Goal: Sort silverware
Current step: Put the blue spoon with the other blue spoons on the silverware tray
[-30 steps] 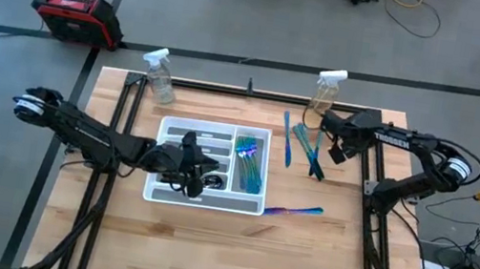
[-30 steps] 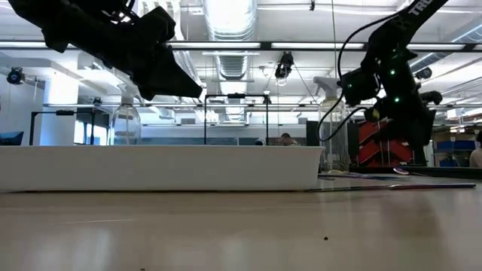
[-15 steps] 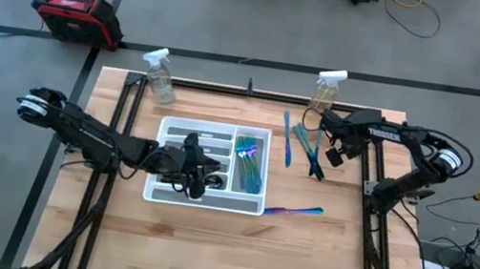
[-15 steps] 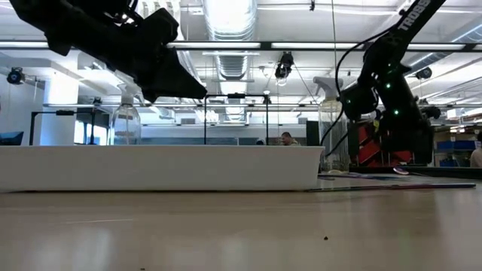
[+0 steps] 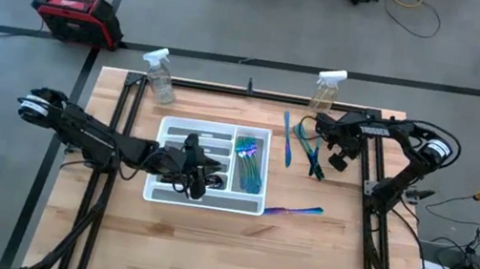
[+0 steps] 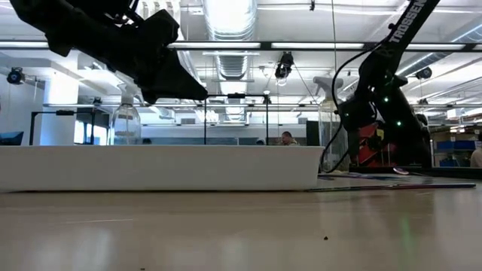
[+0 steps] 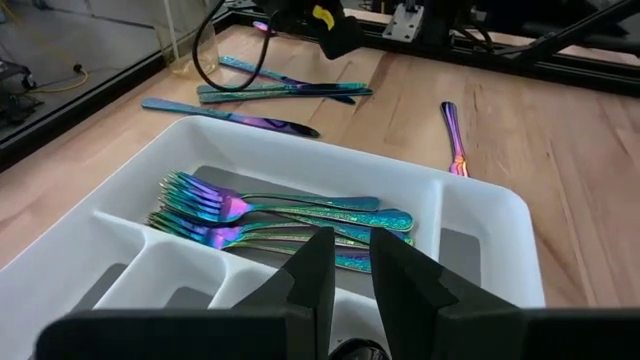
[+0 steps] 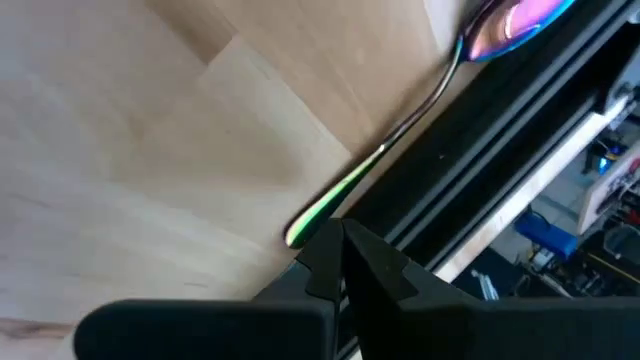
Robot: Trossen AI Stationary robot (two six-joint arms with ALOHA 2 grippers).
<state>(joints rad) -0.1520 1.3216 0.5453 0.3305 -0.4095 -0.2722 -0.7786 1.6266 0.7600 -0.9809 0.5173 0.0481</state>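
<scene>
Spray bottles [image 5: 161, 76] behind tray [image 5: 159, 189], toolbox [image 5: 76, 14] on floor

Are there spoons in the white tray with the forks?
Yes, it seems so: the left wrist view shows forks in the tray, all lying in one compartment; a neighbouring slot, under the left gripper, holds dark, round, spoon-like bowls.

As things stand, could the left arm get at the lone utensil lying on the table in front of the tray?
Probably yes. The left gripper hangs over the white tray, and the lone utensil lies flat on bare wood just past the tray's corner, with nothing on it. The right gripper, shut, is busy at the far pile.
</scene>
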